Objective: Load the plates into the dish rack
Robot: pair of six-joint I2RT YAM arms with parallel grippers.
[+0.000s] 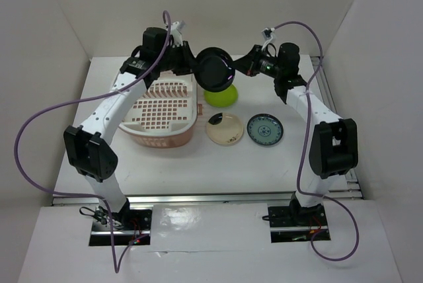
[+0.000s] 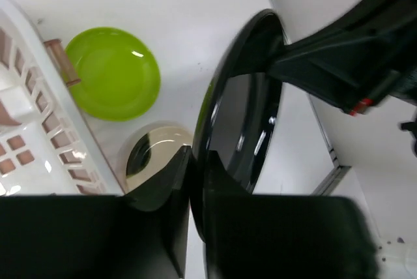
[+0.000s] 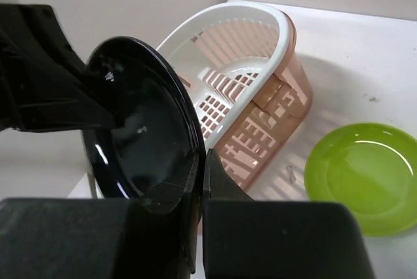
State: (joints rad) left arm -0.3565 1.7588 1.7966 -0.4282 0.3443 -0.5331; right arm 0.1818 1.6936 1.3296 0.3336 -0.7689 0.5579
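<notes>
so the glossy black plate [image 1: 215, 69] is up in the air at the top middle of the overhead view, tilted nearly on edge, with an arm on each side of it; the left gripper [image 1: 197, 70] is clamped on its left rim and the right gripper [image 1: 236, 68] is pinched closed on the opposite rim; both wrist cams back this up, each showing its own fingers either side of the plate edge and the other arm's fingers on the far edge

the pale pink dish rack [image 1: 162, 136] sits on the white surface [image 1: 198, 170] just left of centre, below and left of the held plate; the lime green plate [image 1: 223, 96] lies flat right beside the rack's upper right corner, partly covered from above by the black one; lower down, the cream plate [image 1: 224, 129] with its dark mark is near the rack's right end, and the blue-green patterned plate [image 1: 265, 129] is just to the right of that, not touching it
</notes>
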